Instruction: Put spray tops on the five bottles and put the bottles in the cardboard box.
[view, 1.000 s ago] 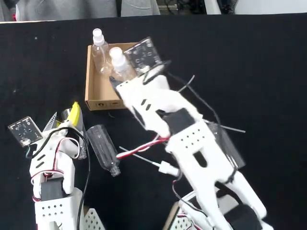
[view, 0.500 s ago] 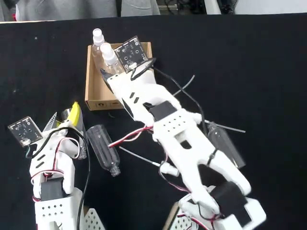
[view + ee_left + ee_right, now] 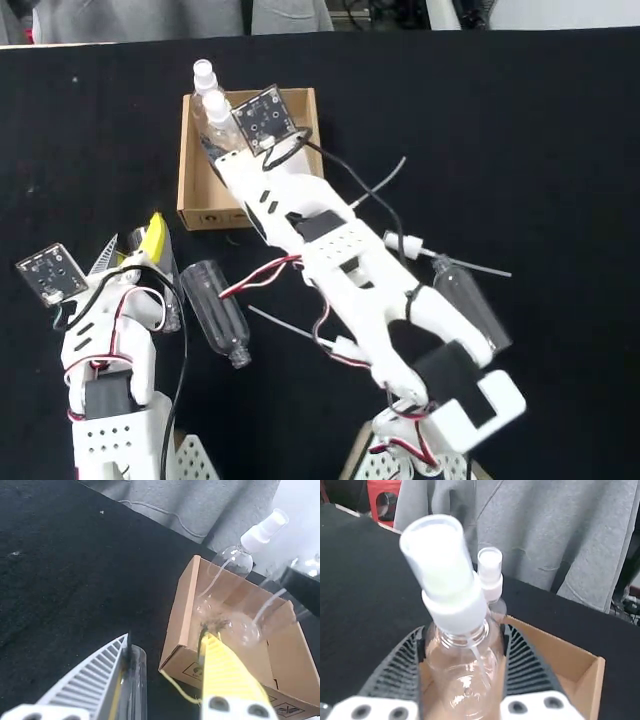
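The cardboard box point(image 3: 198, 195) sits at the back left of the black table. One clear bottle with a white spray top point(image 3: 205, 82) stands upright in its far left corner. My right gripper point(image 3: 220, 140) is over the box, shut on a second topped bottle point(image 3: 457, 630) right beside the first one point(image 3: 491, 582). My left gripper point(image 3: 128, 250) rests near the table's front left, fingers open, with a clear bottle point(image 3: 136, 680) lying against its grey finger point(image 3: 95, 680). The box point(image 3: 182, 612) and both bottles lie beyond it.
An uncapped bottle point(image 3: 215, 308) lies on the table beside the left arm. Another bottle point(image 3: 470, 300) lies to the right of the right arm. Three loose spray tops point(image 3: 342, 349) point(image 3: 405, 244) with long tubes lie near the right arm.
My right arm has swung left and farther back with its bottle, bringing it over the box next to the standing bottle. The left arm has not moved.
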Controlling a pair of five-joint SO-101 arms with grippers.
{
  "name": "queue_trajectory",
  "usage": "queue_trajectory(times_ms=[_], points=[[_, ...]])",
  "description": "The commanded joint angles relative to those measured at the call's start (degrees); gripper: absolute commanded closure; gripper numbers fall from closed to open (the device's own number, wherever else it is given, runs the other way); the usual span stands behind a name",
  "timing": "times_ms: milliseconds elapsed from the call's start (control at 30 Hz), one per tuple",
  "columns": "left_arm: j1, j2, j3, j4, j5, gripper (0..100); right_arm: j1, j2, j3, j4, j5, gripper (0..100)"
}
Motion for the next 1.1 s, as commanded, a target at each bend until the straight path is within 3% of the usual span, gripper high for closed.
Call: queue_trajectory(times_ms=[0,1067], points=[[-0.6,-0.6,1.5,0.3,-0.4,78,-0.9,0.7,-5.2,-5.5,0.1,98.0],[-0.5,-0.6,1.5,0.2,-0.4,78,-1.0,31.0,-26.4,-8.1,-0.3,98.0]])
